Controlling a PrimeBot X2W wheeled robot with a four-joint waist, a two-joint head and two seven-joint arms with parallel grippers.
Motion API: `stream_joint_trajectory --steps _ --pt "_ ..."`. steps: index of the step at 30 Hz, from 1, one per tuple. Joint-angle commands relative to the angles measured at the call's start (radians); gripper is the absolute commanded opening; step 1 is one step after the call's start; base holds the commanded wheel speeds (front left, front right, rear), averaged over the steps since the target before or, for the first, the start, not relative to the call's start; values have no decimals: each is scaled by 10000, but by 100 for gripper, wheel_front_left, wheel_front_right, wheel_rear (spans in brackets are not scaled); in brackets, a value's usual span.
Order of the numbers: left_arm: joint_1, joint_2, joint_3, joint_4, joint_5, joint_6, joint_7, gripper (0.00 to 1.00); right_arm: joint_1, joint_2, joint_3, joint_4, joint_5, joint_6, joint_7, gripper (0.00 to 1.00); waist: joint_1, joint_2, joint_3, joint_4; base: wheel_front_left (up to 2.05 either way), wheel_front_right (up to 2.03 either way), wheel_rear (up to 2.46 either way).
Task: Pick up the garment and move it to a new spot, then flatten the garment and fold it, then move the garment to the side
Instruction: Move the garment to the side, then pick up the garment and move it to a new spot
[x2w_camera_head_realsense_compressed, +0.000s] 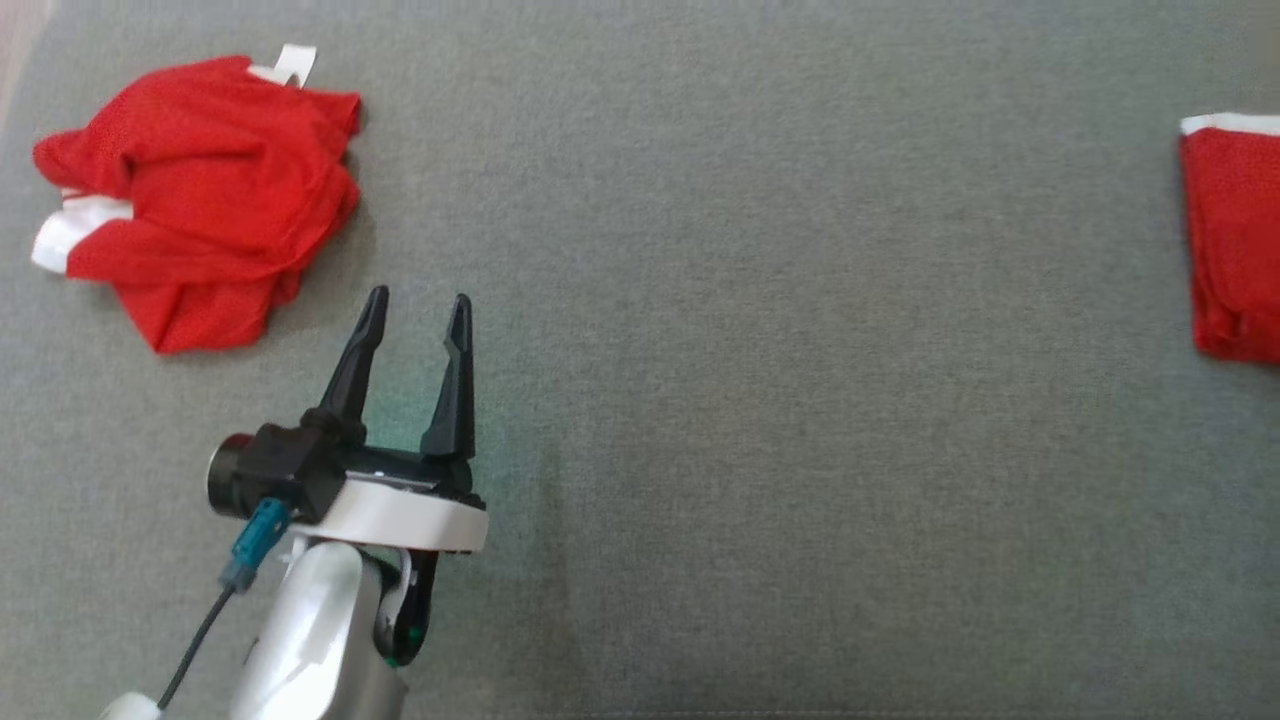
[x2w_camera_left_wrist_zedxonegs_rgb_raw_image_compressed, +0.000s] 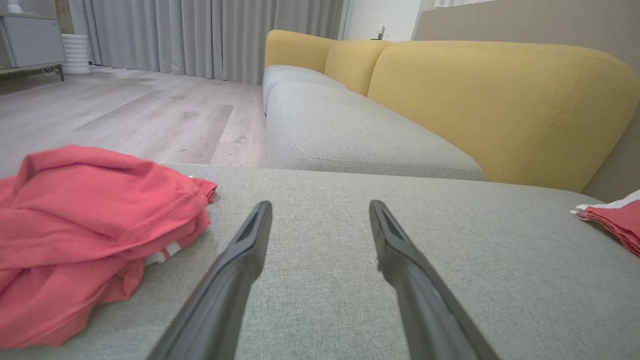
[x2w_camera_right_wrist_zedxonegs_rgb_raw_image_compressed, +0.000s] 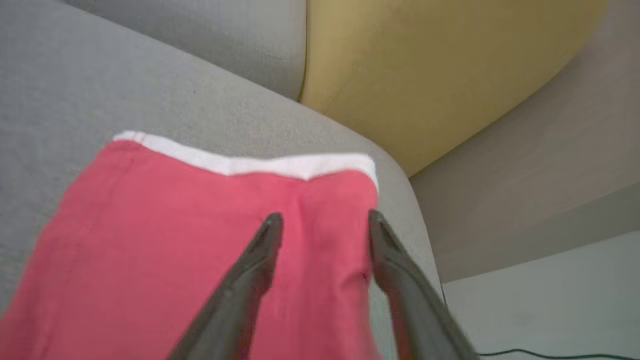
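A folded red garment (x2w_camera_right_wrist_zedxonegs_rgb_raw_image_compressed: 175, 240) with a white band along its far edge lies flat on the grey cushion (x2w_camera_right_wrist_zedxonegs_rgb_raw_image_compressed: 75, 90), near its corner. My right gripper (x2w_camera_right_wrist_zedxonegs_rgb_raw_image_compressed: 325, 216) hovers just over it, open, with nothing between the fingers. The same folded garment (x2w_camera_head_realsense_compressed: 1235, 240) shows at the head view's right edge, and at the right of the left wrist view as the folded garment (x2w_camera_left_wrist_zedxonegs_rgb_raw_image_compressed: 615, 220). A second red garment (x2w_camera_head_realsense_compressed: 200, 200) lies crumpled at the far left. My left gripper (x2w_camera_head_realsense_compressed: 418, 305) stands open just right of and nearer than it. In its own view the left gripper (x2w_camera_left_wrist_zedxonegs_rgb_raw_image_compressed: 320, 205) has the crumpled garment (x2w_camera_left_wrist_zedxonegs_rgb_raw_image_compressed: 90, 225) at its left.
Beyond the grey cushion (x2w_camera_head_realsense_compressed: 750, 350) stands a sofa with yellow backs (x2w_camera_left_wrist_zedxonegs_rgb_raw_image_compressed: 500, 105) and a grey seat (x2w_camera_left_wrist_zedxonegs_rgb_raw_image_compressed: 360, 135). Wooden floor (x2w_camera_left_wrist_zedxonegs_rgb_raw_image_compressed: 125, 110), grey curtains (x2w_camera_left_wrist_zedxonegs_rgb_raw_image_compressed: 200, 35) and a cabinet (x2w_camera_left_wrist_zedxonegs_rgb_raw_image_compressed: 30, 40) lie further off. The cushion's corner edge (x2w_camera_right_wrist_zedxonegs_rgb_raw_image_compressed: 405, 200) drops off right beside the folded garment.
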Motion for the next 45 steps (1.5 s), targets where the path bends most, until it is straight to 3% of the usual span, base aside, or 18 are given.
stream_joint_trajectory --steps 1,8,13,17,26,35,45 --pt "-90 53 382 -288 36 -3 -65 100 -292 -86 83 -537 -123 -9 -261 100 0 0 -210 -158 0 0 0" --pt "221 53 438 -393 -67 10 -65 100 -470 1015 210 -1728 135 -9 -844 100 0 0 -1039 -501 0 0 0" --pt "431 53 438 -507 -156 118 -65 100 -241 2569 -219 -3085 895 -9 -1536 100 0 0 -1618 -705 0 0 0" --pt "581 53 335 -563 -203 171 -65 100 562 3724 -338 -4084 1412 -9 -1860 100 0 0 -2013 -745 0 0 0" --pt "988 53 233 -435 -179 266 -65 100 3022 5424 -29 -5284 1974 -9 -2385 100 0 0 -2591 -687 0 0 0" --pt "1511 53 316 -436 -182 333 -65 100 5417 5799 71 -5989 2512 -9 -2815 100 0 0 -2726 -647 0 0 0" --pt "1554 52 296 -472 -177 385 -65 100 5700 5804 346 -6400 2445 -9 -2831 100 0 0 -2796 -595 0 0 0"
